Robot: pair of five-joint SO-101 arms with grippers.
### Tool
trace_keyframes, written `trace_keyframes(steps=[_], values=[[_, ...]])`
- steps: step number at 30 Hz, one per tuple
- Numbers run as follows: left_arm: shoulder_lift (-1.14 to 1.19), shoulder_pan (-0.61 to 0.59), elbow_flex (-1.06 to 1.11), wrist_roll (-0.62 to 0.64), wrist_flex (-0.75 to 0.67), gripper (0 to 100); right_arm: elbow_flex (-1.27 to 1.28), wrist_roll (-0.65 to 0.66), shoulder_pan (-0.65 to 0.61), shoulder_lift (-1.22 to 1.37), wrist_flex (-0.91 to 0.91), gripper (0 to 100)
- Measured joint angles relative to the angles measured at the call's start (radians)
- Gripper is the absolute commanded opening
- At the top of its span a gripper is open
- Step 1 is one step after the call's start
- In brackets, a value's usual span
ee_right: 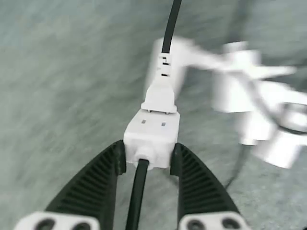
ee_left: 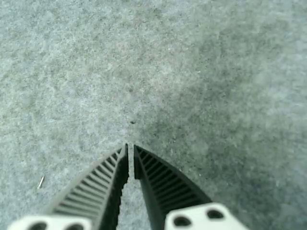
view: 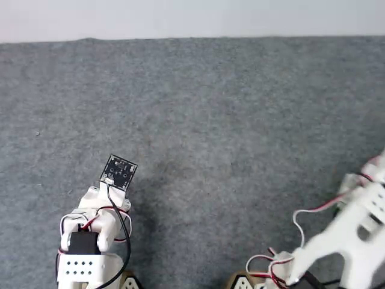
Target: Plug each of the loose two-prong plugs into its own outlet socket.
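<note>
My right gripper (ee_right: 147,150) is shut on a white outlet socket block (ee_right: 152,130), its dark ribbed fingers (ee_right: 103,175) pressing on both sides. A black cord (ee_right: 137,191) leaves the block between the fingers. A white two-prong plug (ee_right: 159,98) sits seated in the block's far face, and its own black cable (ee_right: 171,21) runs away from it. My left gripper (ee_left: 130,149) is shut with nothing in it, hanging over bare grey carpet (ee_left: 192,72). In the high view the left arm (view: 95,226) stands at the near left and the right arm (view: 352,232) at the near right edge.
Grey carpet (view: 228,120) covers the whole table up to a pale wall at the back. Blurred white plugs and socket blocks lie just beyond the held socket block. A small black camera board (view: 119,171) tops the left arm's wrist.
</note>
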Motion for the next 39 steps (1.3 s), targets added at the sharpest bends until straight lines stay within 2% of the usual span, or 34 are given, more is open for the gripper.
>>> trace_keyframes(steps=[3,5,12,17,22,26,30,39], values=[[0.000,0.000,0.000,0.000,0.000,1,0.034,0.069,0.041,0.000,-0.009,23.4],[0.000,0.000,0.000,0.000,0.000,1,0.063,0.110,0.041,0.000,-0.008,25.1],[0.000,0.000,0.000,0.000,0.000,1,0.086,0.141,0.038,-0.006,0.006,14.1],[0.000,0.000,0.000,0.000,0.000,1,0.074,0.144,0.017,-0.044,0.106,0.2],[0.000,-0.021,0.000,0.000,0.000,1,0.078,0.144,0.012,-0.140,0.181,0.9],[0.000,-0.086,-0.002,0.000,0.000,1,0.199,0.143,0.005,-0.255,0.166,1.0],[0.000,-0.094,-0.002,0.000,0.000,1,0.388,0.144,-0.061,-0.391,0.101,1.1],[0.000,-0.095,-0.068,0.035,0.110,1,0.732,0.147,-0.373,-0.706,0.017,1.1]])
